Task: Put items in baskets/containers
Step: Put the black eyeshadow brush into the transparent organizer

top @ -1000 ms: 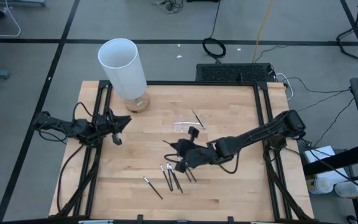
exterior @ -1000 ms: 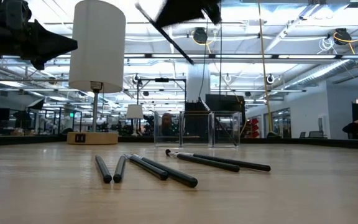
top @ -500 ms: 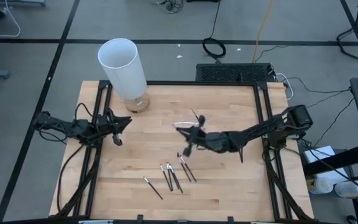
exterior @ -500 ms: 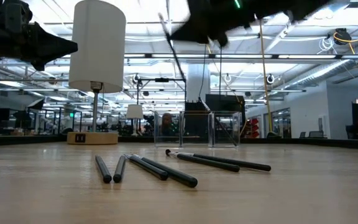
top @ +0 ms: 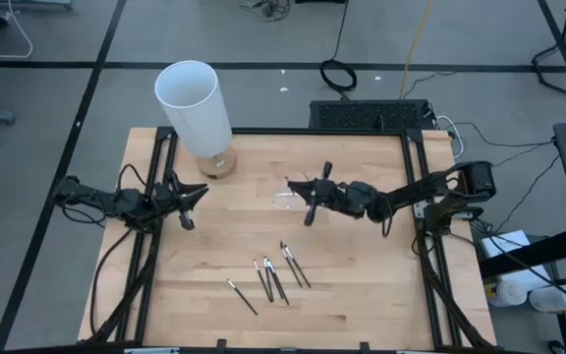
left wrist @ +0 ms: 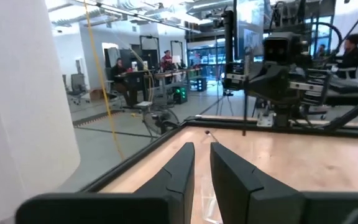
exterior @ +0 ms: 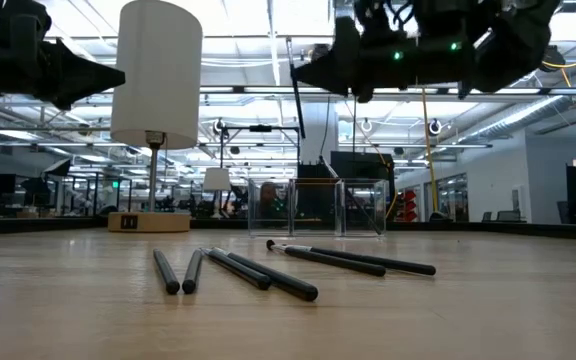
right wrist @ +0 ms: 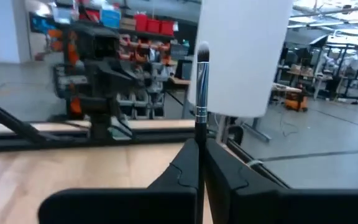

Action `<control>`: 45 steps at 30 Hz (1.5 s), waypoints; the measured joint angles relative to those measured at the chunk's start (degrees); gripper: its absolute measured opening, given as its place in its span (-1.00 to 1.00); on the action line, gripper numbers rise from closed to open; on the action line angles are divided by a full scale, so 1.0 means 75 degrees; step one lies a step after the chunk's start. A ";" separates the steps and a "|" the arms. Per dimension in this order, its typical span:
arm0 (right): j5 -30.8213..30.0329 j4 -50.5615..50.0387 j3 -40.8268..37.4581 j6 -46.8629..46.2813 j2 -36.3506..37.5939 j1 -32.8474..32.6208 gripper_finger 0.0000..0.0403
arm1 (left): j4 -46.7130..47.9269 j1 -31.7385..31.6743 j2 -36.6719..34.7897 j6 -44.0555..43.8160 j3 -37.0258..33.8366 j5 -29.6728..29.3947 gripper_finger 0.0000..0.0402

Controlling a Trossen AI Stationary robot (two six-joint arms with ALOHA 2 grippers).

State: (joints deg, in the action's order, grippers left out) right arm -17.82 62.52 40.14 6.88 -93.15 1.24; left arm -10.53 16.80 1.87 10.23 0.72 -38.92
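Note:
My right gripper (top: 310, 203) hovers level over the clear tray (top: 285, 200), which shows in the low view as clear walls (exterior: 363, 208). It is shut on one dark brush (right wrist: 201, 93). Several more brushes (top: 273, 278) lie flat and loose on the wood nearer the front edge (exterior: 258, 270). My left gripper (top: 189, 205) waits at the table's left edge. In its wrist view (left wrist: 201, 152) a narrow gap shows between the fingers, with nothing in it. My right gripper pinches the brush's dark handle (right wrist: 200, 138) between its two fingers, below the silver ferrule. The fingers come level from the table's right and lie across the brush. The brush stands nearly upright (exterior: 294, 90), bristles up, lifted clear above the tray.
A tall white cylinder on a wooden base (top: 197, 108) stands at the far left corner. Black frame rails (top: 411, 197) run along the table's left and right edges. Bare wood lies between the tray and the loose brushes.
My right gripper has carried the brush from above the loose brushes toward the table's far edge, to over the clear tray. It has tipped up from a downward slant to level, and the brush has swung from slanted to nearly upright. The loose brushes have not moved.

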 joint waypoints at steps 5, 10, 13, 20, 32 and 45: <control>0.0778 0.0062 0.0006 -0.0161 -0.0238 0.0580 -1.00 | -0.0036 0.0000 0.0000 0.0496 0.0000 -0.0010 -0.70; 0.0788 0.0020 0.0006 -0.0477 -0.0596 0.0615 -1.00 | -0.0642 0.0000 0.0000 0.1281 0.0001 -0.0018 -0.70; 0.0749 -0.0037 0.0006 -0.0661 -0.0921 0.0409 -1.00 | -0.0813 0.0000 0.0000 0.1319 0.0002 -0.0019 -0.70; -0.0376 -0.0032 0.0000 -0.0360 -0.1360 0.0075 -1.00 | -0.0976 0.0000 -0.0002 0.0967 0.0002 -0.0016 -0.70; -0.0641 0.0182 0.0003 -0.0444 -0.1252 0.0022 -1.00 | -0.0120 0.0000 0.0000 0.0173 0.0001 -0.0008 -0.70; -0.0665 -0.0830 0.0003 -0.0804 -0.1255 0.0200 -1.00 | -0.0004 0.0000 0.0000 -0.0590 0.0001 0.0004 -0.70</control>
State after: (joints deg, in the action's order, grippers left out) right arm -22.81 56.29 40.16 0.85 -102.56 2.74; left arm -10.56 16.80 1.87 5.80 0.72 -38.89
